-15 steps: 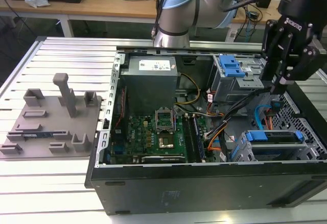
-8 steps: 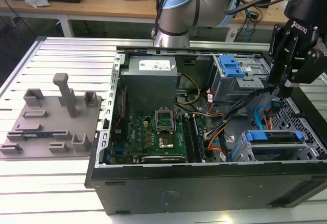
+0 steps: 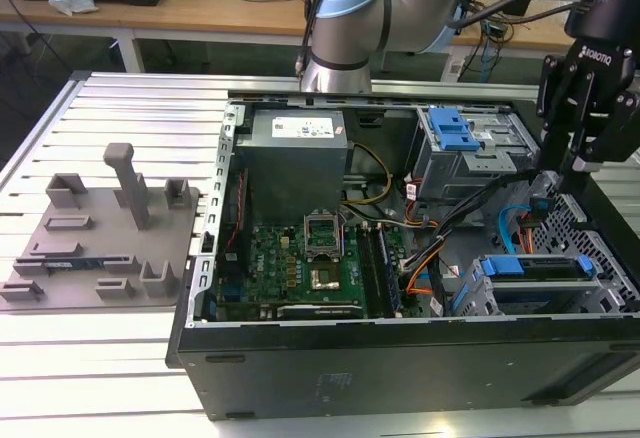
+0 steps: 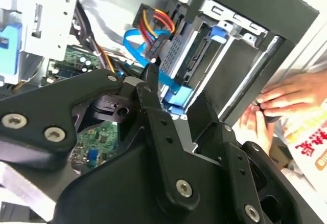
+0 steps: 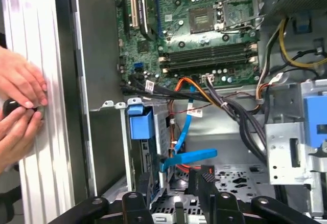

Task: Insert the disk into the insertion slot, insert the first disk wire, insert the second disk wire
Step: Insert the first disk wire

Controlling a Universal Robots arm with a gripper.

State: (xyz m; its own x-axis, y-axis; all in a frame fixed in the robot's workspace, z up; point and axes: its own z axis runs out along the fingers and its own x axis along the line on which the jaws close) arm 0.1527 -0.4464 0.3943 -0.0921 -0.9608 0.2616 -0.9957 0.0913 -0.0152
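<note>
The disk (image 3: 545, 266), silver in a bright blue carrier, lies inside the insertion slot (image 3: 478, 301), a grey perforated cage at the case's front corner on the exterior view's right. Its blue carrier tab (image 5: 140, 124) shows in the first wrist view. My gripper (image 3: 547, 194) hangs just above the cage, open beside the end of a flat blue disk wire (image 4: 176, 97). The wire loops back toward the motherboard (image 5: 184, 132). A black connector with red, yellow and orange leads (image 4: 158, 42) hangs free close beside one fingertip (image 4: 149, 81).
A taller cage with a blue latch (image 3: 455, 133), the grey power supply (image 3: 295, 153) and the motherboard (image 3: 300, 258) crowd the open case. Cable bundles (image 5: 240, 116) cross its middle. A person's hands (image 4: 286, 98) rest outside the case wall. A grey fixture plate (image 3: 95, 228) lies at the exterior view's left.
</note>
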